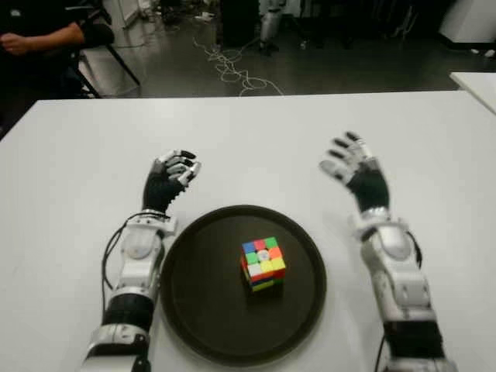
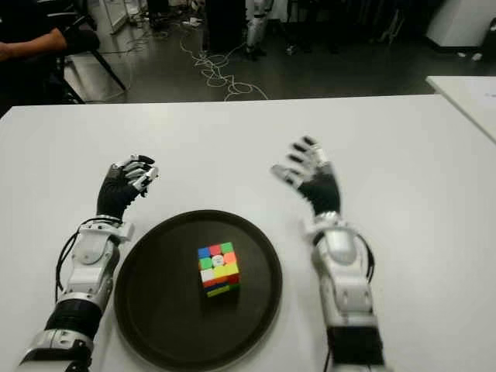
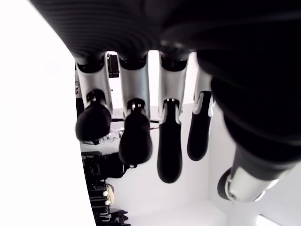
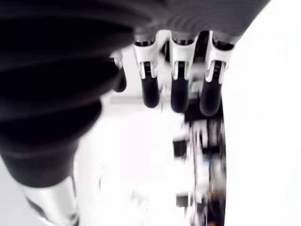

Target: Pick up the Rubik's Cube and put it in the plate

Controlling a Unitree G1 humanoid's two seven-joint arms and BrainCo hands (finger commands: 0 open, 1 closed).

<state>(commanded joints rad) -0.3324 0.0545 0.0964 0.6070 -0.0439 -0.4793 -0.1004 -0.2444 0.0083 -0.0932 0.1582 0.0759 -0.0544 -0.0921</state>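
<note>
- The multicoloured Rubik's Cube (image 1: 263, 263) sits inside the round dark plate (image 1: 194, 294), a little toward the plate's right half and roughly midway between its near and far rims, with red, green, blue, orange and yellow stickers facing up.
- Judged from how it lies, the placing step looks done: the cube rests on the plate's floor with no finger touching it.
- The plate lies on the white table (image 1: 256, 139), close to the table's near edge and about midway between its left and right edges.
- The left hand (image 1: 173, 177) shows just beyond the plate's far-left rim; its fingers are loosely curled and, in its own wrist view, hang free around nothing.
- The right hand (image 1: 353, 167) shows past the plate's far-right rim, lifted, fingers spread and slightly bent, palm turned toward the centre, holding nothing.
- From either hand the cube lies inward and back toward the robot; the two seem about equally near it, the right perhaps slightly nearer given the cube's offset.
- A cube has no long axis; its faces sit slightly turned against the table's near edge.
- Beyond the table's far edge are a dark floor with loose cables (image 1: 232, 66) and a person's arm (image 1: 39, 39) near the far-left corner.
</note>
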